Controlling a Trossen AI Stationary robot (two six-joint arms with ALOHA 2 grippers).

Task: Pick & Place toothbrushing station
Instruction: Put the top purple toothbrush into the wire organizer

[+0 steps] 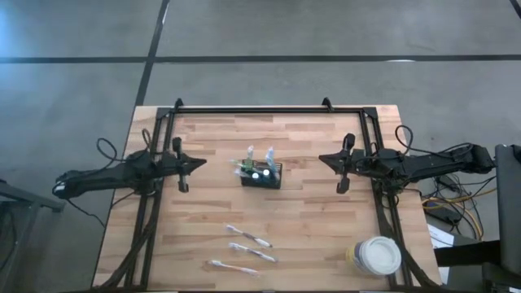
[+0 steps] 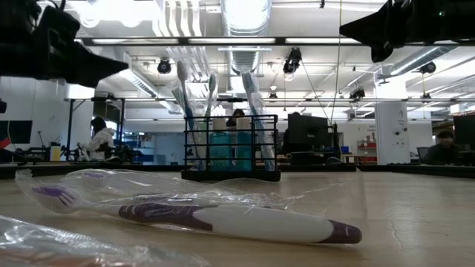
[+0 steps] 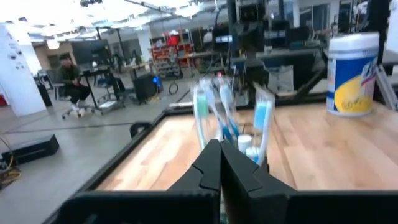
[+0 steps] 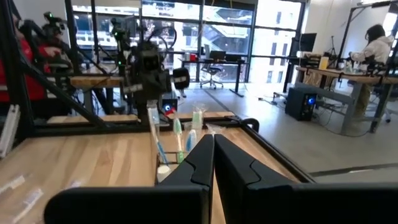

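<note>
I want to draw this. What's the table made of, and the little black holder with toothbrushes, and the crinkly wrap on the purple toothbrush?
The table looks like pale wooden planks with visible grain. The toothbrushing station seems thin black wire or mesh; you can see through it. The wrapper looks like clear, shiny plastic film, creased over the purple toothbrush.

From overhead we look straight down on the whole tabletop (image 1: 309,203). Our low camera sits at its surface, close behind a wrapped toothbrush (image 2: 223,219). Both wrist cameras face inward from opposite sides; all four views share the black caddy (image 1: 261,176)
</note>
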